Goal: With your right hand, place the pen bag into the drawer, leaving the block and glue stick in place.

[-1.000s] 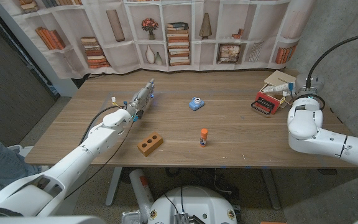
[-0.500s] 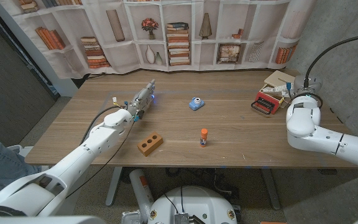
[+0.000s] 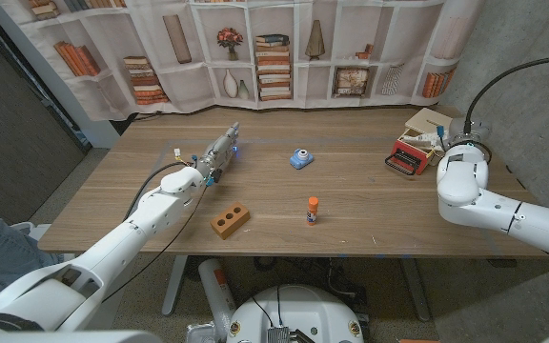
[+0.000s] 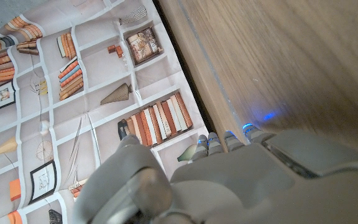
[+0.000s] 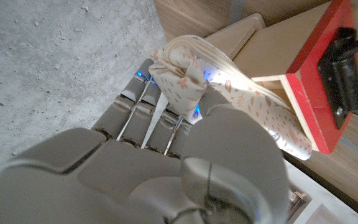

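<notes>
While the right arm reaches in from the 4 o'clock corner of the head view, its forearm angles up toward the desk's [image 3: 370,205] far right corner, where the right hand [image 5: 166,155] meets the drawer [image 3: 407,157]. Seen from the right wrist, the fingers [image 5: 143,102] are curled around one end of the pen bag [image 5: 229,93], a cream pouch with a leaf print, with the thumb closed over it. The pouch lies against the drawer's red front and pale wooden side; whether it is inside the compartment cannot be told. From the head view the drawer is a small red-fronted box at about 2 o'clock on the desk, with the pouch only partly visible beside it.

The left arm enters from the 7 o'clock corner and stretches diagonally across the desk, ending in the left hand [image 3: 219,150] at about 10 o'clock. Its fingers [image 4: 225,140] lie extended and close together, pointing toward the far edge, holding nothing.

The block [image 3: 229,220], a brown brick with round holes, rests at 7 o'clock, just beside the left forearm. The glue stick [image 3: 312,211] stands upright near the desk's centre, toward 6 o'clock, well apart from both hands.
</notes>
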Controlling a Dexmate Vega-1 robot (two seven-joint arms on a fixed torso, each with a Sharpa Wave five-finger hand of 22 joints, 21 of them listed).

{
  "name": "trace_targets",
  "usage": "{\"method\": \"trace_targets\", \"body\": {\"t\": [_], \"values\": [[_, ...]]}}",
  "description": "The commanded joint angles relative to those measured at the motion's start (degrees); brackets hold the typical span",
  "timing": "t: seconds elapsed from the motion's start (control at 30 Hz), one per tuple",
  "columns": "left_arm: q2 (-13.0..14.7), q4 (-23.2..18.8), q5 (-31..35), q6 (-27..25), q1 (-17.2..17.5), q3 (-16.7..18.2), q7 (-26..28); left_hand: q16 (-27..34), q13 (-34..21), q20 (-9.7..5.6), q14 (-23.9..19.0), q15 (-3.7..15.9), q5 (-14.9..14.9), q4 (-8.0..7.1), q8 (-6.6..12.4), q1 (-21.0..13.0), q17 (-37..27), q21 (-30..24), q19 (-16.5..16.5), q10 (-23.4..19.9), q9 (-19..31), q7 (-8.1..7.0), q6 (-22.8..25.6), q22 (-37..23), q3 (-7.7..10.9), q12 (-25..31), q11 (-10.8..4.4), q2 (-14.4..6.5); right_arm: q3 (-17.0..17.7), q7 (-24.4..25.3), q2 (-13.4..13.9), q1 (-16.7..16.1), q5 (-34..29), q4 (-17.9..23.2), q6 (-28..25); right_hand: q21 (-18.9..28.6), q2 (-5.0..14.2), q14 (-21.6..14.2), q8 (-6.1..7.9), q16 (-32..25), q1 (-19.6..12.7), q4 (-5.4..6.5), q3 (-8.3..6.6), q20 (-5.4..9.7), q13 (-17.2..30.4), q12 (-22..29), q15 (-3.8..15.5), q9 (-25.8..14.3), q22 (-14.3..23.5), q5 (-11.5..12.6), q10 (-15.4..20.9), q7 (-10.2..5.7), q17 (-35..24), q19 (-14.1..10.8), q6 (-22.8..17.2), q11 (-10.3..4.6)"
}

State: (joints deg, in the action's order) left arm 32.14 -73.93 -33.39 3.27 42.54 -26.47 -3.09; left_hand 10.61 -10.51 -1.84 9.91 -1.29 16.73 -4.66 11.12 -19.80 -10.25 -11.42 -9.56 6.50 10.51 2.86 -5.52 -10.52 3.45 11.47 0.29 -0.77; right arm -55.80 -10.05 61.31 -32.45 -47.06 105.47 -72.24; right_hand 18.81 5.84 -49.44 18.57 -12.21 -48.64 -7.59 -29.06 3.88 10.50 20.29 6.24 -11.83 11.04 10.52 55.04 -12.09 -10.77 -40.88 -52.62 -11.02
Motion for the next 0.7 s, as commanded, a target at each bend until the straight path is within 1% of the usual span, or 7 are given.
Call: {"method": "trace_targets", "body": {"t": [0.03,0.43,0.53,0.63,0.67,0.7], "values": [[-0.1,0.2,0.3,-0.7,-0.5,-0.5,0.0,0.1,-0.3,-0.2,1.6,-0.37,0.0,-0.27,0.24,-0.3,-0.2,-0.3,-7.0,0.6,0.3,0.16,0.1,-0.1,-0.36,0.2,0.03,-0.4,0.4,-3.3,-1.9,0.6,-1.4,-2.6,1.8,-0.2,0.03,0.0,-0.01,0.1,0.7,0.33,0.01,0.23,0.3,-0.4,5.99,-0.3,0.2,0.2,0.2,-0.51,-0.2,0.1,-0.6,-0.16],[-0.3,0.2,0.5,-0.9,-0.6,-0.8,0.0,0.1,-0.3,-0.22,1.7,-0.43,0.0,-0.26,0.21,-0.3,-0.2,-0.3,-7.0,0.6,0.3,0.12,0.0,-0.1,-0.47,0.2,0.02,-0.4,0.4,-4.4,-3.2,0.9,-3.1,-3.9,2.6,-0.2,0.12,-0.1,-0.1,0.2,1.1,0.59,0.08,0.18,0.3,-0.5,6.08,-0.3,0.2,0.2,0.4,-0.51,-0.2,0.1,-0.8,-0.15],[-0.3,0.0,0.5,-1.1,-0.6,-0.8,0.0,0.1,-0.3,-0.21,1.7,-0.43,0.0,-0.26,0.23,-0.3,-0.2,-0.3,-7.0,0.6,0.3,0.13,0.1,-0.1,-0.49,0.2,0.02,-0.4,1.0,-4.2,-3.2,0.4,-3.0,-3.7,2.9,-0.3,-0.21,0.2,-0.58,0.5,1.7,0.83,0.34,0.04,0.3,-1.0,5.9,-0.3,0.2,0.2,-0.2,-0.51,-0.2,0.1,0.0,-0.24],[-0.2,-0.1,0.6,-1.2,-0.6,-0.9,0.0,0.1,-0.3,-0.2,1.7,-0.43,0.0,-0.26,0.22,-0.4,-0.2,-0.3,-7.0,0.5,0.3,0.17,0.0,-0.1,-0.52,0.2,0.08,-0.5,1.8,-3.8,-3.2,-0.2,-2.8,-3.1,2.8,-0.5,-0.6,0.6,-1.41,0.8,2.7,1.19,0.71,-0.16,0.4,-1.8,5.86,-0.3,0.2,0.2,-1.2,-0.51,-0.1,0.4,1.3,-0.14],[-0.2,-0.1,0.6,-1.2,-0.6,-0.9,0.0,0.1,-0.3,-0.18,1.7,-0.44,0.0,-0.26,0.22,-0.4,-0.2,-0.3,-7.0,0.6,0.3,0.15,0.1,-0.1,-0.53,0.2,0.1,-0.5,2.0,-3.7,-3.2,-0.4,-2.9,-3.0,2.6,-0.5,-0.64,0.6,-1.46,0.8,2.8,1.23,0.76,-0.22,0.4,-1.9,5.84,-0.3,0.2,0.2,-1.3,-0.52,-0.1,0.4,1.4,-0.15],[-0.2,-0.1,0.6,-1.1,-0.6,-0.9,0.0,0.1,-0.3,-0.16,1.7,-0.42,0.0,-0.26,0.22,-0.4,-0.2,-0.3,-7.0,0.6,0.3,0.18,0.1,-0.1,-0.54,0.2,0.08,-0.5,2.3,-3.4,-3.1,-0.7,-2.8,-2.7,2.6,-0.6,-0.87,1.0,-1.77,1.0,3.3,1.41,0.98,-0.35,0.4,-2.3,5.71,-0.3,0.2,0.2,-1.9,-0.54,-0.1,0.5,1.8,0.13]]}}
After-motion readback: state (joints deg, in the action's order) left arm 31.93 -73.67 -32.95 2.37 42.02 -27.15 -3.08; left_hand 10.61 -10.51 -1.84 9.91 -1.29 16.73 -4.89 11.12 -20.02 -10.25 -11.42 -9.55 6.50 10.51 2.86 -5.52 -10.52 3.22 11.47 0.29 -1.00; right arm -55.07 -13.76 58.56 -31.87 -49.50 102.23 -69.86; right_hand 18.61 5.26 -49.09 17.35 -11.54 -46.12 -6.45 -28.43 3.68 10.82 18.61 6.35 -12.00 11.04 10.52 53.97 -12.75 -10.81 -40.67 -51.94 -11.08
